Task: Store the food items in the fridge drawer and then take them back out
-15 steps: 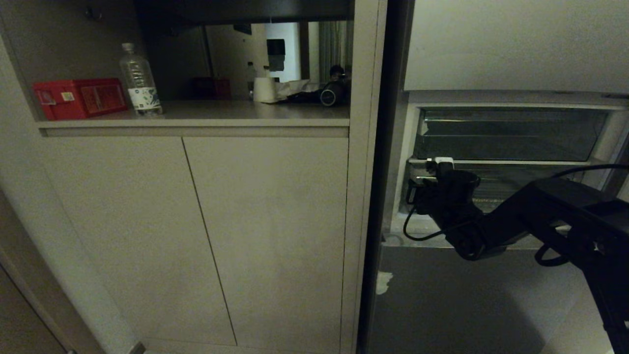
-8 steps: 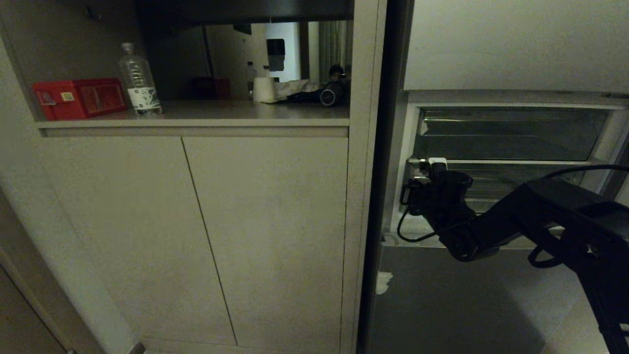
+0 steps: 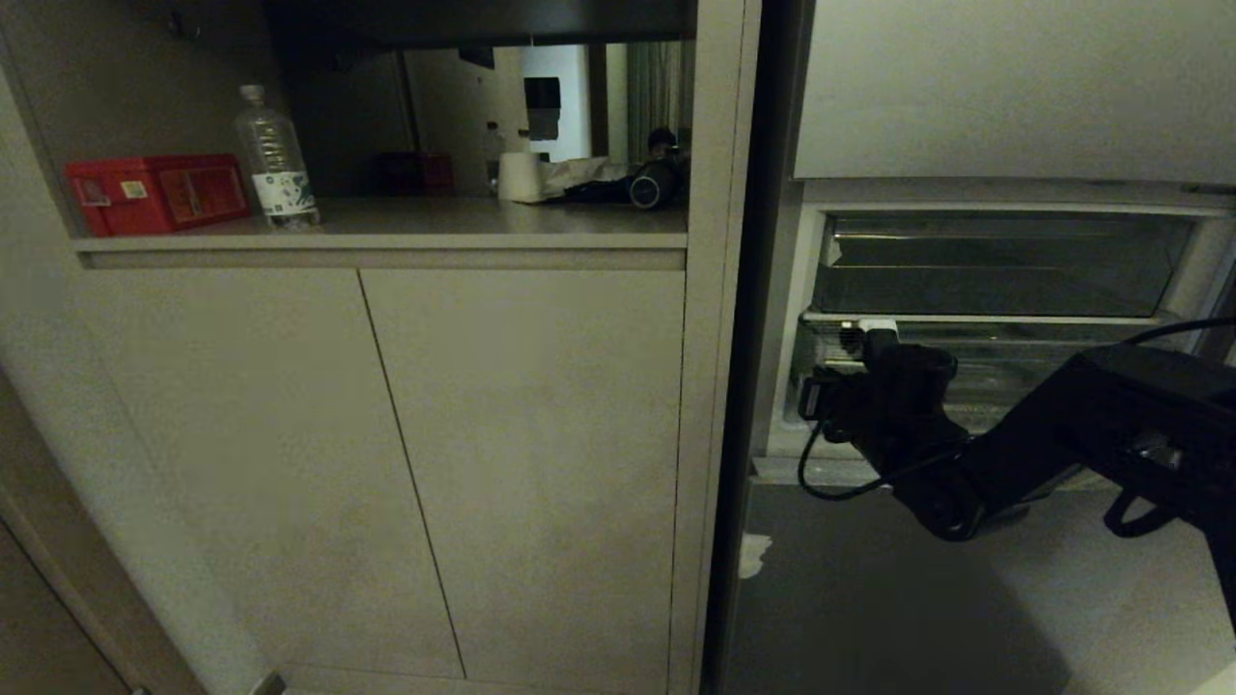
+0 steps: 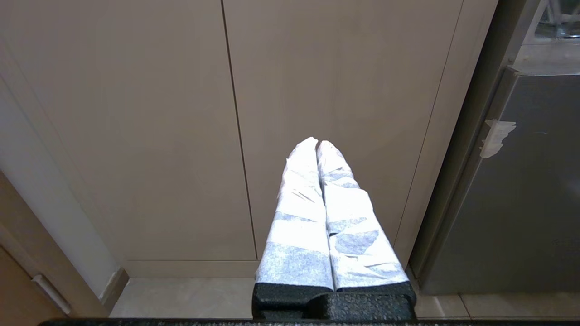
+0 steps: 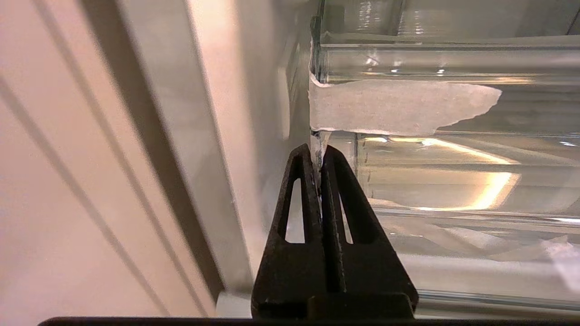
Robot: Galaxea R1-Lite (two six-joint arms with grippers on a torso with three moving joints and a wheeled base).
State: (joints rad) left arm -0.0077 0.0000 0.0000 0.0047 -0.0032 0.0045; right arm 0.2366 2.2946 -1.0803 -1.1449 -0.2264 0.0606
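The fridge drawer (image 3: 975, 372) is the lower clear bin with a ribbed floor, in the open fridge at the right; in the right wrist view it (image 5: 453, 181) glints under warm light. My right gripper (image 3: 866, 333) is at its left front corner. Seen from the wrist, the right gripper (image 5: 319, 151) is shut, with a thin pale strip of the drawer's edge pinched between the black fingertips. My left gripper (image 4: 317, 142), wrapped in white tape, is shut and empty, parked low before the cabinet doors. No food items are in view.
A shallower clear tray (image 3: 995, 261) sits above the drawer, with torn white tape (image 5: 398, 106) on its front. The fridge's grey lower door (image 3: 917, 598) is below. Beige cabinet doors (image 3: 521, 463) stand left. A shelf holds a red box (image 3: 154, 193) and a bottle (image 3: 275, 159).
The right arm drifted slightly left, then came back right and a little lower, with the gripper staying at the drawer's left corner. The drawer began to slide out with it; nothing else moved.
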